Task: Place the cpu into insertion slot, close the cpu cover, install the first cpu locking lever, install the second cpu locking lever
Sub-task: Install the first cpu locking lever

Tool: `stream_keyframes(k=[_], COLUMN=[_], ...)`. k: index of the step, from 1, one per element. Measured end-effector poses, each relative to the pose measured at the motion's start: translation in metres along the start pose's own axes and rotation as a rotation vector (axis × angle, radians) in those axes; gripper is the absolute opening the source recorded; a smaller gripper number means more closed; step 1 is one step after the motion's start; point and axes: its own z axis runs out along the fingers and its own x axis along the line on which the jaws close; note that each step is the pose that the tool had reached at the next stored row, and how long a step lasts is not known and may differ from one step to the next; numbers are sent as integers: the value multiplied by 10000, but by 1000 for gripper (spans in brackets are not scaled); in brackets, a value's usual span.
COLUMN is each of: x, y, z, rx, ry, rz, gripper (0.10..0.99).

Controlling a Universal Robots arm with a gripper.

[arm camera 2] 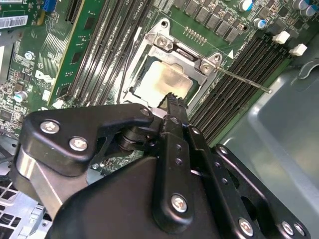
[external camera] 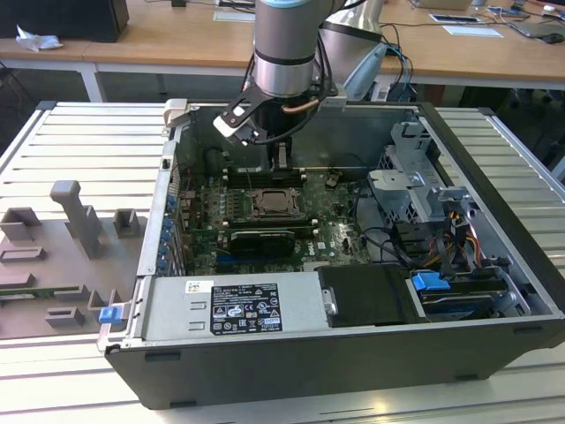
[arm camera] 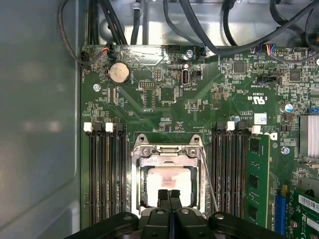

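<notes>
The cpu (arm camera: 169, 180) (arm camera 2: 168, 78), a pale shiny square, lies in the insertion slot (arm camera: 135, 174) (external camera: 274, 205) on the green motherboard. The silvery cpu cover (arm camera: 167, 152) (arm camera 2: 185, 51) lies flat over it, and the chip shows through its window. A thin locking lever (arm camera: 210, 186) (arm camera 2: 244, 80) angles out from one side of the socket. My gripper (arm camera: 169, 194) (arm camera 2: 172, 99) (external camera: 281, 161) hangs just above the cpu's near edge. Its black fingertips are pressed together with nothing between them.
Black memory slots (arm camera: 105, 174) flank the socket on both sides. A green memory module stands in front of it. The case walls (external camera: 353, 132), drive cage (external camera: 415, 185), cables (external camera: 388, 238) and power supply (external camera: 229, 305) ring the board. Grey fixtures (external camera: 75, 221) stand at the exterior view's left.
</notes>
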Motion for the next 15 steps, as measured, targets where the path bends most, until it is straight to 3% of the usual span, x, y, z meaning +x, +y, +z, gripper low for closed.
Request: stream_keyframes(k=[3, 6, 13, 15], x=[0, 0, 7, 9], y=[-1, -1, 2, 0], z=[-2, -51, -300, -341], rx=[0, 0, 0, 1], ry=[0, -4, -5, -9], rz=[0, 0, 0, -8], gripper=[106, 106, 106, 106])
